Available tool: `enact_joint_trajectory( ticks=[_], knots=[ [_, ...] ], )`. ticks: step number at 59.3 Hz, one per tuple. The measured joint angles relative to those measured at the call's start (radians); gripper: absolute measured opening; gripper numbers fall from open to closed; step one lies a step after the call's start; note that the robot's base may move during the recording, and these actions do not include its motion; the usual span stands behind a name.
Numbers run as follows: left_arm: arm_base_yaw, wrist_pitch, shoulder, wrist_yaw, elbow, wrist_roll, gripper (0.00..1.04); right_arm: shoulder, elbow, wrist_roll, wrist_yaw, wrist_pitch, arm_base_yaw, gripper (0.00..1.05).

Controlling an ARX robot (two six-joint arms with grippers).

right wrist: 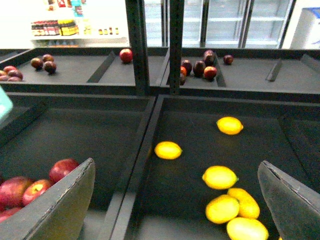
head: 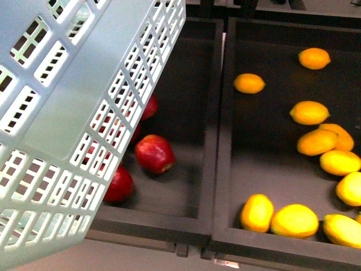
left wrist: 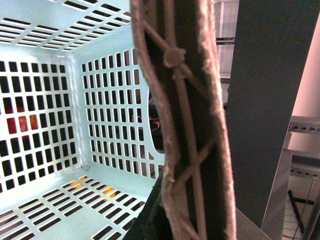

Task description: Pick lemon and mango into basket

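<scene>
Right claw [right wrist: 176,165] spread apart, facing lemon [right wrist: 220,177]; I judge it firm, light, slippery-skinned; I would pinch across its plump middle; left claw is closed on the basket.

Black produce bins [right wrist: 75,130] in rows; dark upright posts [right wrist: 136,45]; glass-door coolers [right wrist: 225,20] behind; bright stocked shelf [right wrist: 55,25] beside.

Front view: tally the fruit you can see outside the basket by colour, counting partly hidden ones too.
Yellow-orange fruit: 10
Red fruit: 4
Total: 14, though the basket may hide more red ones.
</scene>
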Motion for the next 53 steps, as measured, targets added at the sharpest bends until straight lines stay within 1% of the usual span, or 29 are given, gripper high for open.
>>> enact_joint_trajectory(
  ticks=[15,24,32,38,40,41,44,45,47,50,53],
  knots=[
    [0.003,0.000,0.000,0.003,0.000,0.005,0.05,0.000,0.000,0.000,-0.009,0.000,0.000,0.96],
    [0.009,0.000,-0.003,-0.027,0.000,0.020,0.05,0.000,0.000,0.000,-0.009,0.000,0.000,0.96],
    [0.005,0.000,-0.003,0.005,0.000,0.012,0.05,0.000,0.000,0.000,-0.008,0.000,0.000,0.96],
    [0.003,0.000,-0.003,0.006,0.000,0.006,0.05,0.000,0.000,0.000,-0.007,0.000,0.000,0.96],
    [-0.005,-0.054,0.010,-0.014,0.022,0.036,0.05,0.000,0.000,0.000,-0.006,0.000,0.000,0.96],
    [-0.014,-0.126,0.026,-0.033,0.054,0.071,0.05,0.000,0.000,0.000,-0.005,0.000,0.000,0.96],
    [-0.034,-0.255,0.068,-0.068,0.123,0.150,0.05,0.000,0.000,0.000,-0.004,0.000,0.000,0.96],
    [-0.042,-0.304,0.090,-0.080,0.151,0.207,0.05,0.000,0.000,0.000,-0.004,0.000,0.000,0.96],
    [-0.055,-0.354,0.123,-0.093,0.185,0.306,0.05,0.000,0.000,0.000,-0.004,0.000,0.000,0.96],
    [-0.070,-0.371,0.179,-0.098,0.212,0.454,0.05,0.000,0.000,0.000,-0.004,0.000,0.000,0.96],
    [-0.082,-0.371,0.239,-0.108,0.236,0.547,0.05,0.000,0.000,0.000,-0.004,0.000,0.000,0.96]
  ],
)
